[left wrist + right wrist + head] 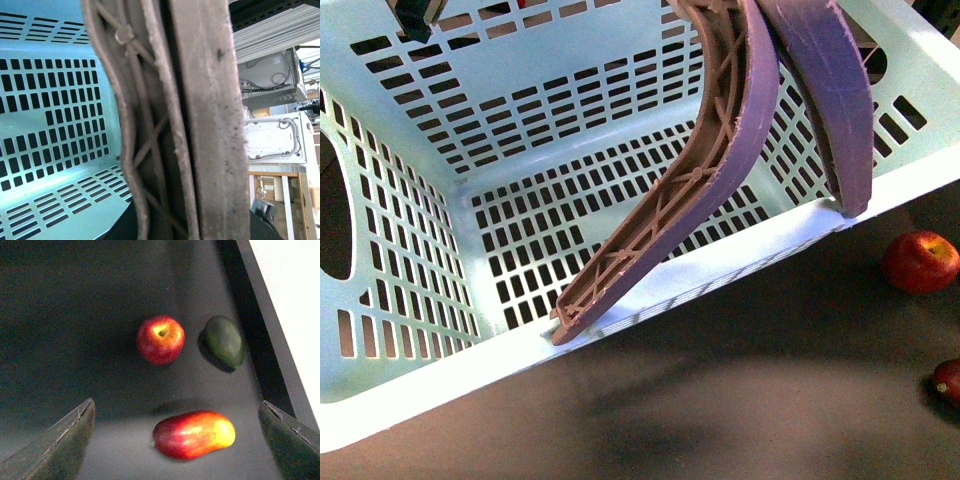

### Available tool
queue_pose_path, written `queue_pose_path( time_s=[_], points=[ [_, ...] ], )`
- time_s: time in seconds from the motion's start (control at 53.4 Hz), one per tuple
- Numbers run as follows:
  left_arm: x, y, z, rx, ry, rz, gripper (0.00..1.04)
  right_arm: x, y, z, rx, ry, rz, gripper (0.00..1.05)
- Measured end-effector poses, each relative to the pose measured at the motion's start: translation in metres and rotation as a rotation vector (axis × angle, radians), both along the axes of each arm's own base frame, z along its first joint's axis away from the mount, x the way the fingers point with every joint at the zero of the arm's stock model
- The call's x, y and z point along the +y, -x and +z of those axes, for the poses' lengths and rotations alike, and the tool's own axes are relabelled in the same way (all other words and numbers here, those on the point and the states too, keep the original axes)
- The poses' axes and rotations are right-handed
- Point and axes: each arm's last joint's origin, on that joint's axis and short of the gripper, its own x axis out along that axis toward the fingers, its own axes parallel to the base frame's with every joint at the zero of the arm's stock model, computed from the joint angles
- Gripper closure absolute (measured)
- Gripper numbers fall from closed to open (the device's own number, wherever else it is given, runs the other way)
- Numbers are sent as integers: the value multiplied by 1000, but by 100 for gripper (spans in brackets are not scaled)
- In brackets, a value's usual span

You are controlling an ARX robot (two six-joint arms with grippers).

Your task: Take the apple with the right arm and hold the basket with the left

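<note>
The pale mint basket (440,170) fills the front view, tilted, with its two brown handles (740,120) raised together. In the left wrist view the handles (200,100) fill the middle, and my left gripper (192,227) is shut on them; its jaws are mostly hidden behind them. The red apple (920,262) lies on the dark table to the right of the basket. In the right wrist view the apple (160,339) lies stem dimple up, beyond my right gripper (176,407), which is open, empty and above the table.
A red-yellow oblong fruit (194,434) lies between the open right fingers, nearer than the apple. A dark green fruit (224,341) lies beside the apple, close to the table's black edge (260,330). A small maroon fruit (948,380) shows at the front view's right edge.
</note>
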Motion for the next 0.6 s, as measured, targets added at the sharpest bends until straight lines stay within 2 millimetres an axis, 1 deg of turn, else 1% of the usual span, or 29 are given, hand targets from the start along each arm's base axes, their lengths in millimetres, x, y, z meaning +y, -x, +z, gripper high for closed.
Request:
queue_pose_path(
  time_s=[0.037,0.056,0.112,0.131,0.187,0.262,0.299,0.356,0.599],
  points=[
    [0,0,0,0,0,0,90,-3,-12,-7,11,27,21,9],
    [0,0,0,0,0,0,90,-6,-22,-16,36,41,36,9],
    [0,0,0,0,0,1,90,-10,-42,-36,104,70,76,9],
    [0,0,0,0,0,1,90,-12,-51,-47,143,75,89,9],
    [0,0,0,-1,-1,3,90,-12,-66,-68,218,85,123,9],
    [0,0,0,0,-1,2,90,-11,-88,-90,286,87,157,9],
    [0,0,0,0,0,2,90,-11,-93,-93,293,89,161,9],
    [0,0,0,0,0,1,90,-10,-106,-99,305,96,167,9],
    [0,0,0,0,0,1,90,-15,-147,-111,309,110,156,9]
  ],
)
